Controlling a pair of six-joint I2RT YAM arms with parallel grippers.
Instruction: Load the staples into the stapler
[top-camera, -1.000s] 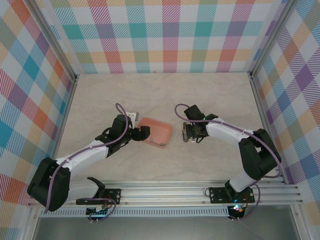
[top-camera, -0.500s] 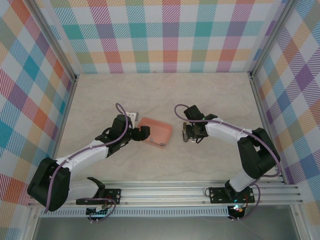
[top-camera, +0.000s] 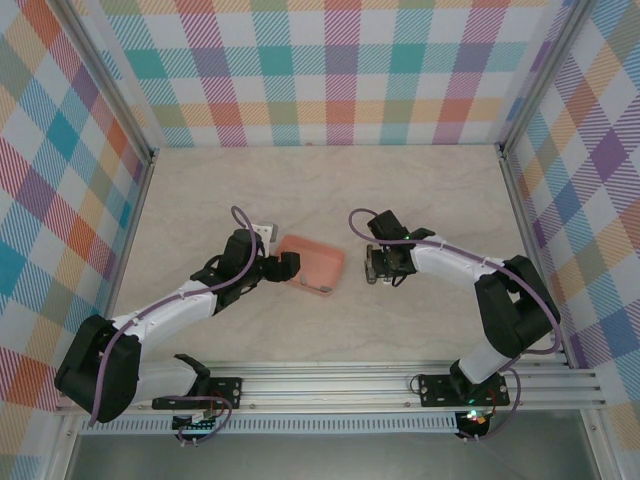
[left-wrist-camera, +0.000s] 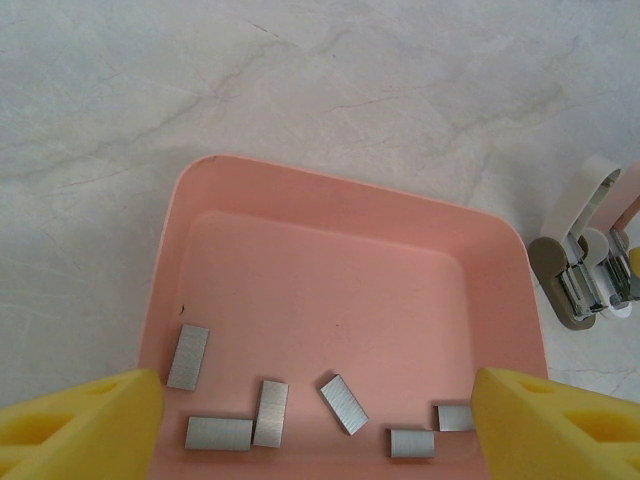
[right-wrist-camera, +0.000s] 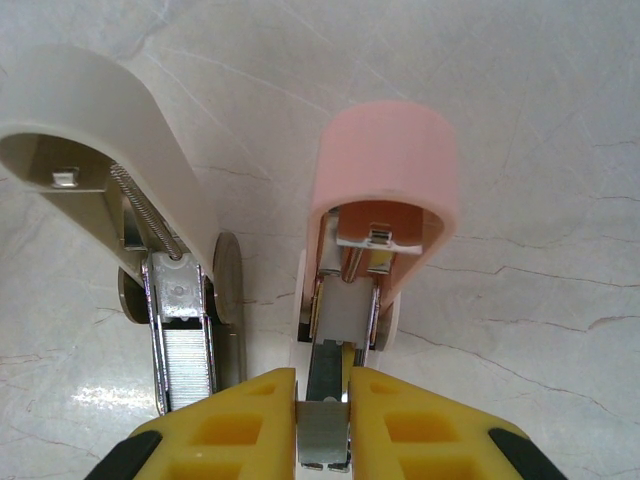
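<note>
Six short grey strips of staples (left-wrist-camera: 343, 404) lie flat and loose in a salmon-pink tray (left-wrist-camera: 330, 186), all gathered at its near end. Two of them touch, forming an L.

My left claw (left-wrist-camera: 315, 392) stands wide open with one yellow finger (left-wrist-camera: 85, 425) at each near corner of the tray. It grips nothing that I can make out, and I cannot tell whether the fingers touch the rim.

Near the tray's right side, apart from it, two staplers rest side by side on the pale marbled table (left-wrist-camera: 300, 80), hinged open. One is off-white, with a spring and a metal channel. The other has a rounded pink cap. Ribbed grey metal sits in the off-white one's channel, and I cannot tell whether it is staples.

My right claw (right-wrist-camera: 323, 385) is closed on a grey strip of staples at the pink stapler's channel.

Seen from above, the tray (top-camera: 315, 262) lies between my left claw (top-camera: 288, 265) and my right claw (top-camera: 380, 263).
</note>
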